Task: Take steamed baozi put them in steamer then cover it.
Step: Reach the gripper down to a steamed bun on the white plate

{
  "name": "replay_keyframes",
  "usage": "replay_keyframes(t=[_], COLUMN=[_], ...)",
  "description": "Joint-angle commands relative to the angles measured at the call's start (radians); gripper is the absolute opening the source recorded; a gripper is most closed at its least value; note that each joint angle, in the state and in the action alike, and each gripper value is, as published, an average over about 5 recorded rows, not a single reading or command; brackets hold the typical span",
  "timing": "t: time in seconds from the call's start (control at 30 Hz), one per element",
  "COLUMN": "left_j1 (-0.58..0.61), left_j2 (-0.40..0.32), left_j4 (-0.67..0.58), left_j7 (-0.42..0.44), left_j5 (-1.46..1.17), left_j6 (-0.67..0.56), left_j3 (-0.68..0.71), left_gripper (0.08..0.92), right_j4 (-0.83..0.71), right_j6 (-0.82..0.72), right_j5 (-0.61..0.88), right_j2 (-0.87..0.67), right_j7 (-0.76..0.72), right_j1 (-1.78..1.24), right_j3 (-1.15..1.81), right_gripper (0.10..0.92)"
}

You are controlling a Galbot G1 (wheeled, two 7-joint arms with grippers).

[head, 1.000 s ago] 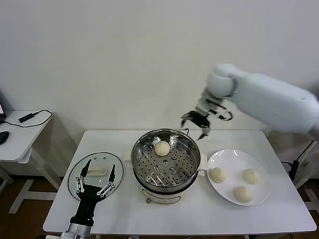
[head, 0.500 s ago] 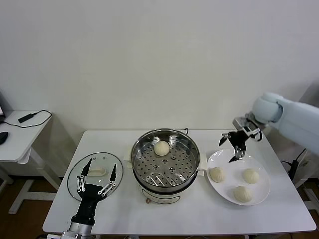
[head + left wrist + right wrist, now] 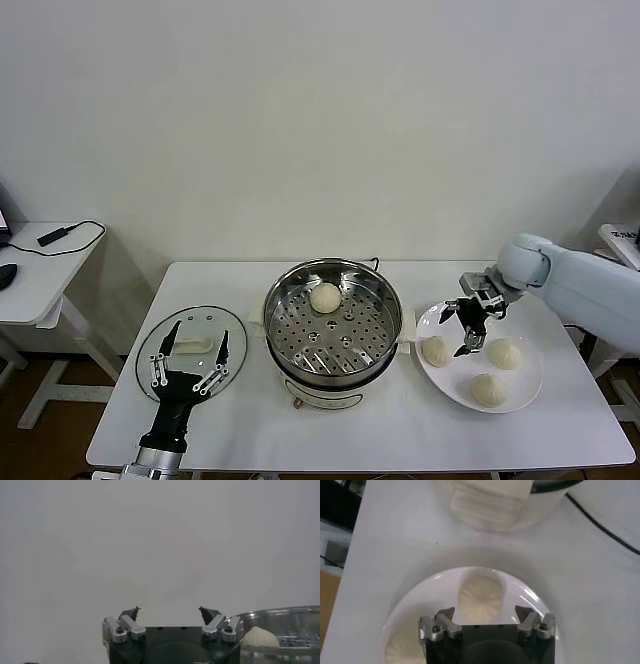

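The steamer (image 3: 300, 352) stands mid-table, uncovered, with one steamed baozi (image 3: 325, 297) on the far side of its perforated tray. Three more baozi (image 3: 435, 351) (image 3: 504, 354) (image 3: 488, 390) lie on a white plate (image 3: 445, 385) to its right. My right gripper (image 3: 458, 330) hangs open just above the plate, close over the bun nearest the steamer. In the right wrist view that bun (image 3: 480, 597) sits between and below the open right gripper (image 3: 484, 611), untouched. My left gripper (image 3: 200, 332) is parked open above the glass lid (image 3: 205, 318); in its wrist view the left gripper (image 3: 170, 611) holds nothing.
The glass lid with a white handle lies flat at the table's left. The steamer's cream handle (image 3: 490, 505) and a black cable (image 3: 600, 520) lie to the left of the plate. A small side table (image 3: 40, 265) stands off to the left.
My right arm swung from above the steamer's far rim to the right and down, ending low over the plate. The left arm has not moved.
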Motion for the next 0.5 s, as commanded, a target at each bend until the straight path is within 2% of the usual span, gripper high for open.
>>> replay_keyframes(t=[0.03, 0.33, 0.5], left_j1=[0.001, 0.004, 0.004], left_j2=[0.0, -0.001, -0.002], left_j4=[0.001, -0.003, -0.001], left_j7=[0.001, 0.0, 0.0], left_j5=[0.0, 0.0, 0.0], left_j6=[-0.002, -0.004, -0.005], left_j3=[-0.002, -0.005, -0.005], left_gripper=[0.823, 0.823, 0.823], right_j4=[-0.023, -0.044, -0.042], right_j6=[-0.014, -0.012, -0.013], right_j5=[-0.009, -0.024, -0.023], right_j2=[0.017, 0.041, 0.045], right_j7=[0.019, 0.026, 0.026], right_j1=[-0.06, -0.076, -0.079], right_j3=[0.023, 0.037, 0.038], right_gripper=[0.823, 0.816, 0.759])
